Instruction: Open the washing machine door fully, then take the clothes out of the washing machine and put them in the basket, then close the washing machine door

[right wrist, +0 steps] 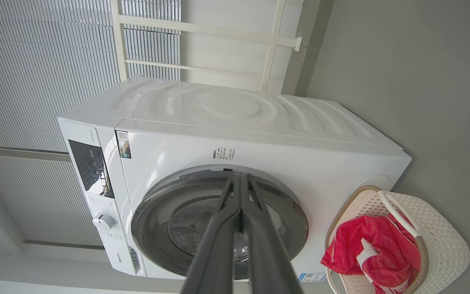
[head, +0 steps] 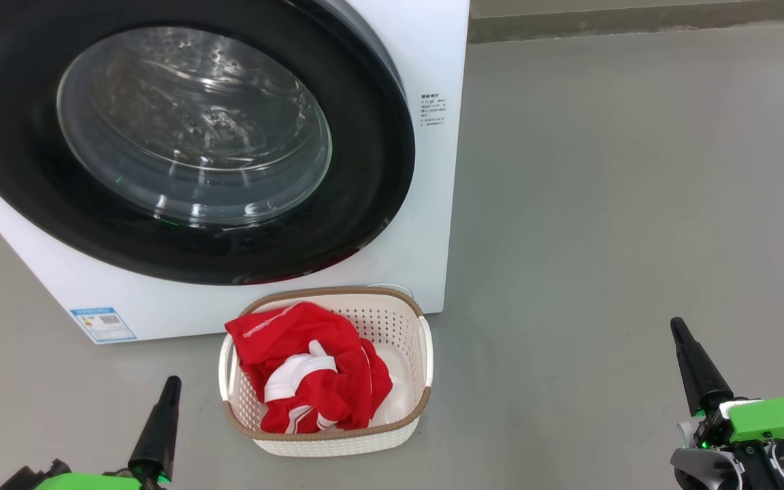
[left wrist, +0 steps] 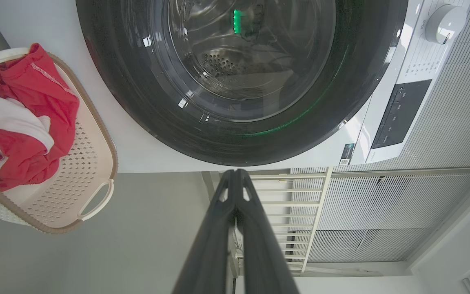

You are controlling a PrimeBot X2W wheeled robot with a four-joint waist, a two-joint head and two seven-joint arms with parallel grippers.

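Clothes (head: 310, 373) fill one basket (head: 392, 321); left pincer (left wrist: 235, 174) and right pincer (right wrist: 241, 177), two, both together.

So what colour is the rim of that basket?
Brown, on the cream basket; best in the head view.

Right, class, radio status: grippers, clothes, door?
Left gripper shut, empty. Right gripper shut, empty. Red clothes in basket, washing machine door closed. Nothing in the way.
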